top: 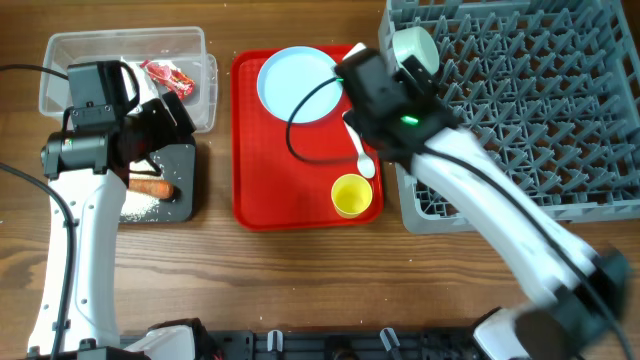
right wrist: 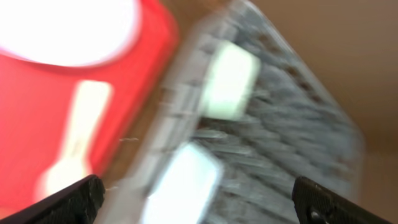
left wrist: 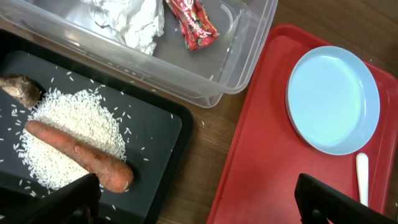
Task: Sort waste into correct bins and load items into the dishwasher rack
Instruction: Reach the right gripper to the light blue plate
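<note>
- Taking stock from the overhead view, I judge the waste sorting done: nothing loose shows on the table.
- The clear tub [top: 60,50], upper left of the frame, holds the wrapper [left wrist: 193,22] and the tissue [left wrist: 134,22].
- The black tray [left wrist: 155,130], just below the tub, holds the carrot [left wrist: 78,152] lying across the rice [left wrist: 81,121], with the brown scrap [left wrist: 22,90] at the left edge of the pile.
- My left gripper [left wrist: 196,199] hangs above the gap between the black tray and the red tray [top: 270,190], fingers apart and empty.
- Loading looks partly done. My right wrist view is badly blurred, but 2 pale shapes, 1 [right wrist: 230,81] above the other [right wrist: 183,183], sit in the rack [top: 540,110]; I take them for the 2 bowls.
- The overhead view shows only 1 of them, at the rack's upper left corner, as my right arm covers the space below it.
- My right gripper [right wrist: 199,199] is over the rack's left edge, fingers spread with nothing between them.
- 3 items are left on the red tray: the plate [top: 298,82] at its top, the spoon [top: 363,160] along its right side, and the cup [top: 351,194] in its lower right corner.
</note>
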You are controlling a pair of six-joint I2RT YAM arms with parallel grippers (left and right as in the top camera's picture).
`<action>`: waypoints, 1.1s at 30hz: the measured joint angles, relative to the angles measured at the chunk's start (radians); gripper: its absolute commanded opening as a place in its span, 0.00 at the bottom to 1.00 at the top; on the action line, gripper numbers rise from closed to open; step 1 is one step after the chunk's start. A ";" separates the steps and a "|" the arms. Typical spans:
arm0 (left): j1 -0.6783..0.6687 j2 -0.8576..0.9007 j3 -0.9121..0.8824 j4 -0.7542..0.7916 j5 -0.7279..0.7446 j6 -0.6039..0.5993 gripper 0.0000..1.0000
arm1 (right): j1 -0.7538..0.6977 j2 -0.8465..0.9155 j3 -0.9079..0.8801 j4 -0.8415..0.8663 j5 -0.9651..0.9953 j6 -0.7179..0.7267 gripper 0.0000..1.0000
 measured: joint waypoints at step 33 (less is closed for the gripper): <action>0.000 0.000 0.000 -0.002 0.000 0.000 1.00 | -0.036 0.518 0.216 0.348 -0.429 0.566 0.56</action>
